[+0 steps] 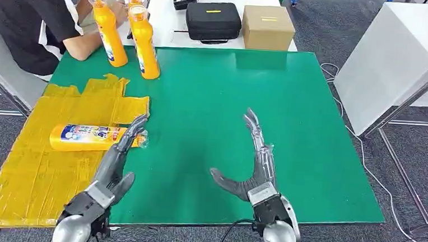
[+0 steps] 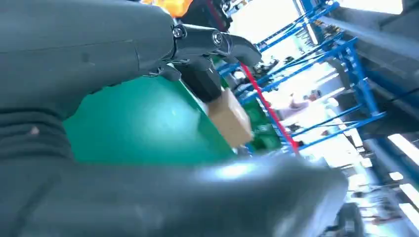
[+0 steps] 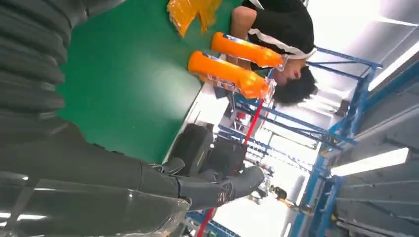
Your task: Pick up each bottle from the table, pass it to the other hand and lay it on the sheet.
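Observation:
One orange bottle (image 1: 90, 138) with a blue-and-white label lies on its side on the yellow sheet (image 1: 34, 177), cap toward the green mat. My left hand (image 1: 117, 159) stretches up beside its cap end with fingers extended; the fingertips (image 1: 139, 121) lie at the neck without gripping it. My left hand's fingers (image 2: 207, 42) are straight in the left wrist view. Two more orange bottles (image 1: 110, 31) (image 1: 144, 42) stand upright at the mat's far left; they are bottles (image 3: 247, 50) (image 3: 230, 74) in the right wrist view. My right hand (image 1: 254, 165) hovers open over the mat's near middle, thumb spread wide.
A person in black (image 1: 33, 14) sits at the far left, an arm by the standing bottles. Behind the green mat (image 1: 246, 100) are a black case (image 1: 213, 21) and a cardboard box (image 1: 268, 26). A white table (image 1: 395, 59) stands to the right.

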Robot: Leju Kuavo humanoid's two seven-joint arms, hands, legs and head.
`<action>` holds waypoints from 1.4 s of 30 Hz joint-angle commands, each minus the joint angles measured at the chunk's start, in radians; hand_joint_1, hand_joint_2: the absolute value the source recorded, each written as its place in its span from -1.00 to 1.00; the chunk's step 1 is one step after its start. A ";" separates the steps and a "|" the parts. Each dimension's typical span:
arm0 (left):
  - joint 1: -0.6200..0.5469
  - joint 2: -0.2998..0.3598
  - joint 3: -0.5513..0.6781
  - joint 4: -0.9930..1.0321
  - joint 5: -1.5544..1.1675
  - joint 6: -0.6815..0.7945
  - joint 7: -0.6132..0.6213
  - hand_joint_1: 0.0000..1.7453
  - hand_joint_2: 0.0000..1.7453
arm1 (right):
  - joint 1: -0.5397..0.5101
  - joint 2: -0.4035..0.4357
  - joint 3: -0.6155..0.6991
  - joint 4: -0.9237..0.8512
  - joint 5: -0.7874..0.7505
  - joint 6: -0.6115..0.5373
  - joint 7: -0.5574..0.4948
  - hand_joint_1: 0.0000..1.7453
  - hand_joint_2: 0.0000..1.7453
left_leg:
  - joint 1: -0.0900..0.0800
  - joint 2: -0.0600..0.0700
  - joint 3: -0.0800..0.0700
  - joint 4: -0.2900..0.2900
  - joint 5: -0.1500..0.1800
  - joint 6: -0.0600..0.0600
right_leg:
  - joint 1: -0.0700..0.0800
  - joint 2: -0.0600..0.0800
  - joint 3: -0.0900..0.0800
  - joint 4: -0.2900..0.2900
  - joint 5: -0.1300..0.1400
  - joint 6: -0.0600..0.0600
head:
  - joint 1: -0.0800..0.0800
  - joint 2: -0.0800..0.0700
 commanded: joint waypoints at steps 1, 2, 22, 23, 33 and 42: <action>0.158 0.001 0.017 -0.090 0.077 -0.060 -0.006 -1.00 -1.00 | 0.079 -0.065 0.052 -0.068 -0.010 -0.015 -0.023 -1.00 1.00 | 0.001 0.001 0.002 -0.001 -0.001 -0.002 | 0.000 0.001 0.002 -0.001 -0.001 0.000 | 0.000 0.000; 0.177 -0.002 0.012 -0.098 0.078 -0.056 -0.007 -1.00 -1.00 | 0.093 -0.074 0.053 -0.077 -0.023 -0.012 -0.032 -1.00 1.00 | 0.000 0.002 0.005 -0.001 -0.002 -0.002 | 0.000 0.001 0.004 -0.002 -0.002 0.000 | 0.000 0.000; 0.235 -0.007 0.023 -0.136 0.087 -0.015 0.001 -1.00 -1.00 | 0.112 -0.115 0.080 -0.075 -0.058 -0.023 -0.069 -1.00 1.00 | 0.001 0.002 0.007 -0.001 -0.003 -0.003 | 0.001 0.001 0.007 -0.002 -0.002 -0.001 | 0.000 0.000; 0.234 -0.008 0.023 -0.131 0.080 -0.005 0.004 -1.00 -1.00 | 0.108 -0.119 0.089 -0.074 -0.059 -0.026 -0.071 -1.00 1.00 | 0.001 0.002 0.006 -0.001 -0.002 -0.003 | 0.001 0.001 0.006 -0.002 -0.001 0.000 | 0.000 0.000; 0.222 -0.014 0.026 -0.100 0.080 0.018 0.005 -1.00 -1.00 | 0.105 -0.125 0.111 -0.078 -0.060 -0.031 -0.071 -1.00 1.00 | 0.001 0.001 0.006 -0.001 -0.002 -0.003 | 0.001 0.001 0.006 -0.001 -0.002 -0.001 | 0.000 0.000; 0.228 -0.015 -0.002 -0.103 0.076 0.037 -0.017 -1.00 -1.00 | 0.119 -0.136 0.142 -0.061 -0.030 -0.055 -0.096 -1.00 1.00 | 0.001 0.000 0.007 -0.001 -0.002 -0.003 | 0.001 0.000 0.007 -0.002 -0.002 -0.001 | 0.000 0.000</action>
